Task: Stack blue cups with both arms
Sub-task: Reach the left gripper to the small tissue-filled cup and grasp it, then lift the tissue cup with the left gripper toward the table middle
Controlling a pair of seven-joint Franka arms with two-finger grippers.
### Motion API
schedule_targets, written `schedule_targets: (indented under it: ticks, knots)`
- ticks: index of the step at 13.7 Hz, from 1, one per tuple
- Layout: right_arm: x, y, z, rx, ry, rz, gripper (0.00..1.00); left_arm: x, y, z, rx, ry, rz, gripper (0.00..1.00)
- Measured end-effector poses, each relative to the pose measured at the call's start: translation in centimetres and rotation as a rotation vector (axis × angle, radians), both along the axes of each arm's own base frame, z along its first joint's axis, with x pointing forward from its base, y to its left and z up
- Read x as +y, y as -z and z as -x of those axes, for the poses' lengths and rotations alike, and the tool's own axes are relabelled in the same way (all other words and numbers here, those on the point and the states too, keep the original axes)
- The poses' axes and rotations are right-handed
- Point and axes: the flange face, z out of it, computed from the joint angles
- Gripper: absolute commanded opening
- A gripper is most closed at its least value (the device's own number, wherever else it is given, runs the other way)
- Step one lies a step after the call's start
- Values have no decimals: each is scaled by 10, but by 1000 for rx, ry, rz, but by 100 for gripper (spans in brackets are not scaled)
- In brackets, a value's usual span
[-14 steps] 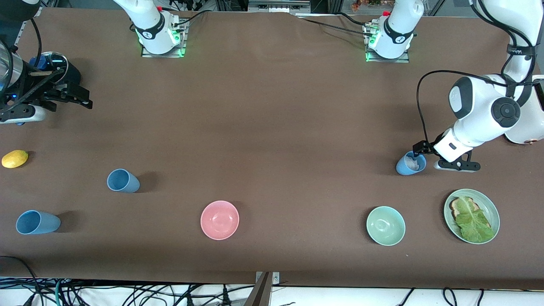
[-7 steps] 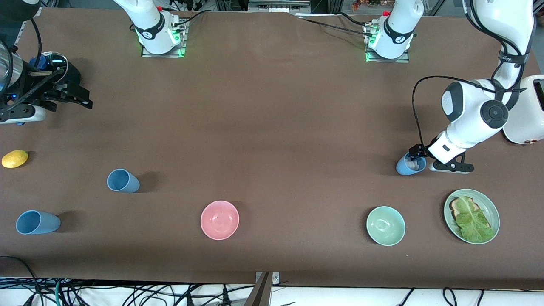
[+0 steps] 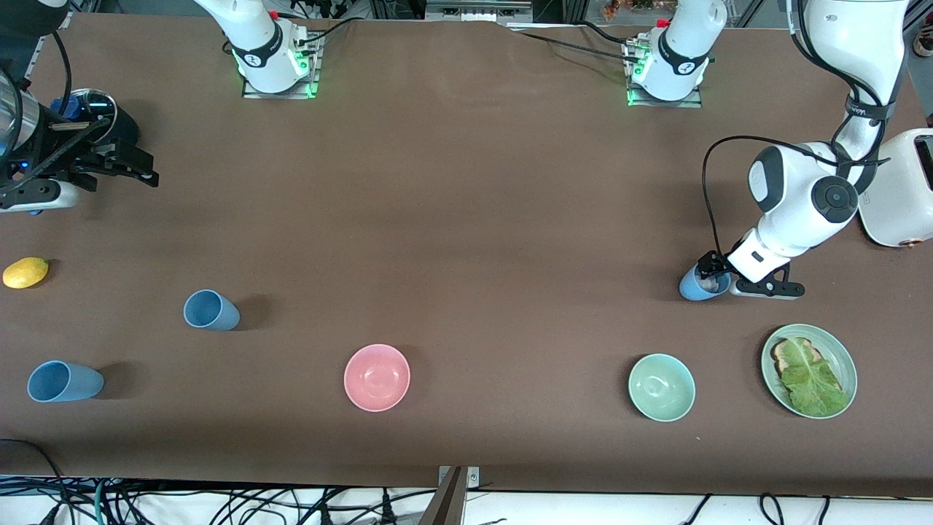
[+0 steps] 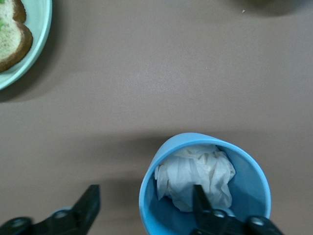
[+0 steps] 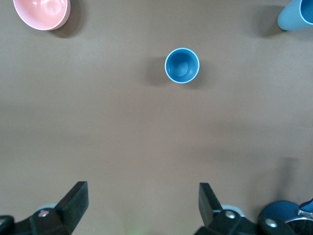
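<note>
Stacking is not yet begun: one blue cup (image 3: 702, 284) is straddled by the spread left gripper (image 4: 146, 210), two cups (image 3: 210, 310) (image 3: 63, 381) are left apart, and the right gripper (image 5: 142, 203) is held open, waiting.

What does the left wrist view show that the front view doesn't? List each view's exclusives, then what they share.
Only the left wrist view: the open left gripper straddling the blue cup's wall, one finger inside, beside the crumpled white paper.

Only the front view: the right gripper waiting, two more blue cups, pink bowl, mint bowl, lemon.

Both: that blue cup and the plate with bread.
</note>
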Motion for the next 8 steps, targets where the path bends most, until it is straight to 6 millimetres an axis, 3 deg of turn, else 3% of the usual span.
schedule_targets:
  ticks: [8]
  knots:
    - [0, 0, 0, 0, 0, 0, 100, -1, -4, -3, -13, 44, -2, 0]
